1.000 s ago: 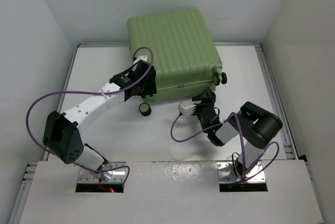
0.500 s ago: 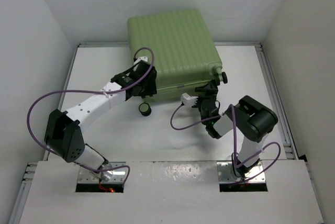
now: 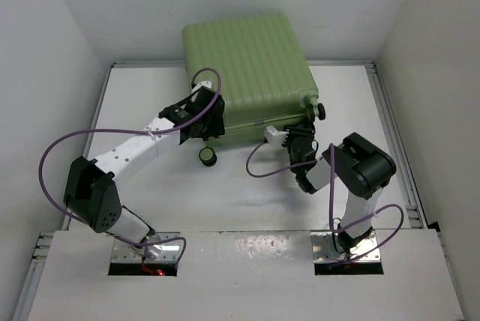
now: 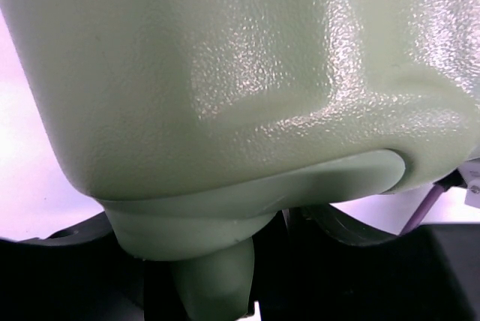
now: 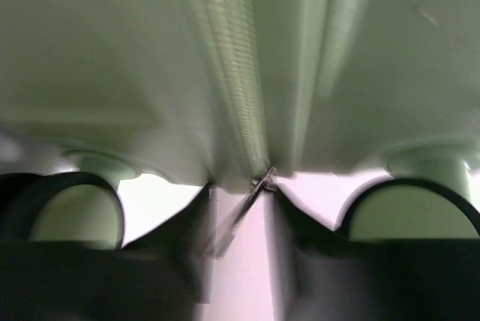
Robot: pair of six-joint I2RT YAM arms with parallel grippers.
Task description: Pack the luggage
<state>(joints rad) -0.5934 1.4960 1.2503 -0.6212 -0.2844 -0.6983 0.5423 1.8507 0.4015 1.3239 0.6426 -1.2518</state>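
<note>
The luggage (image 3: 247, 66) is a large light-green ribbed suitcase, closed, lying at the back middle of the table. My left gripper (image 3: 208, 124) is at its near left corner, just above a black wheel (image 3: 208, 157). In the left wrist view the corner (image 4: 240, 81) fills the frame and the green wheel stem (image 4: 214, 280) sits between my dark fingers. My right gripper (image 3: 297, 138) is at the near right edge. Its view is blurred: the zipper line (image 5: 236, 73) ends in a metal pull (image 5: 255, 190) hanging between the spread fingers (image 5: 187, 250).
A second black wheel (image 3: 319, 111) sticks out at the suitcase's right corner. Two wheels (image 5: 75, 216) flank my right gripper in its wrist view. White walls enclose the table (image 3: 150, 186) on three sides. Purple cables loop beside both arms.
My right gripper has moved closer to the suitcase's near edge by the zipper pull. The left arm and the suitcase have not moved.
</note>
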